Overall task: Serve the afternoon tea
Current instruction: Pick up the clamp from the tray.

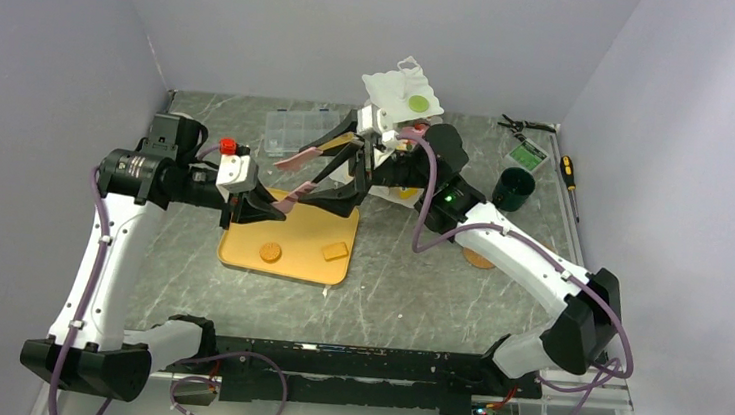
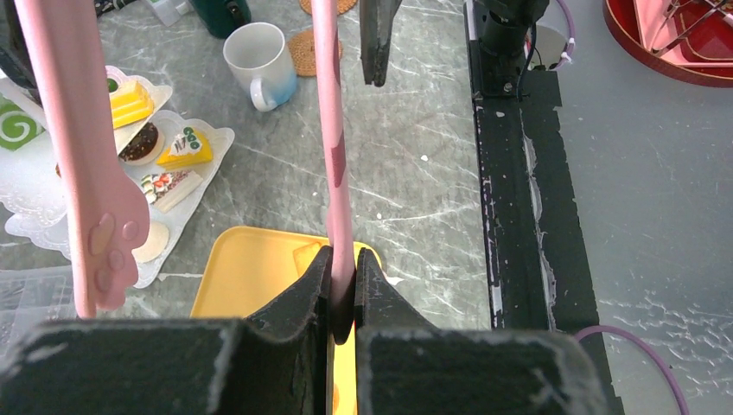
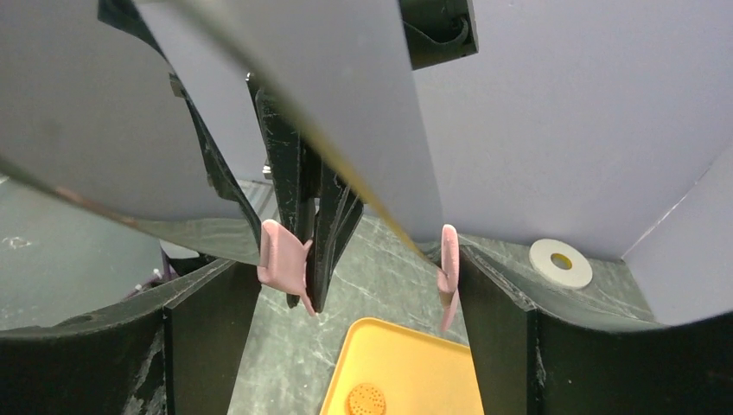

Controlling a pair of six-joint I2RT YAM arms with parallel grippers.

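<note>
Grey marbled table (image 1: pixel 406 291), plain grey walls. From above, my left claw (image 1: pixel 261 206) hangs over the yellow tray (image 1: pixel 303 262), clenched on the pink tongs (image 1: pixel 297 159). My right claw (image 1: pixel 339 170) reaches in from beside the white stand (image 1: pixel 394 87) to meet them. A round biscuit (image 1: pixel 269 252) and a square one (image 1: pixel 336 252) lie on the tray. The green mug (image 1: pixel 513 188) stands well apart on the right.

At my left wrist, the fingers pinch tight on one arm of the tongs only, and the other arm stands free to the side. Beyond it are the stand's lower tiers, holding a cake slice (image 2: pixel 186 149) and a dark-topped donut (image 2: pixel 141 143). The white mug (image 2: pixel 257 54) sits next to a cork coaster (image 2: pixel 313 50).

At my right wrist, the jaws stand wide with one tong arm just inside each finger. The tray and round biscuit lie below. Whether the pads touch the plastic, I cannot tell.

The step, as I judge it, is passing the tongs across so that one claw can work both arms. To do it well, the right claw should close slowly and squarely on both arms, well back from the tips. The left should let go only once that grip is firm. The tips should stay pointed away from the stand so nothing gets knocked off.
</note>
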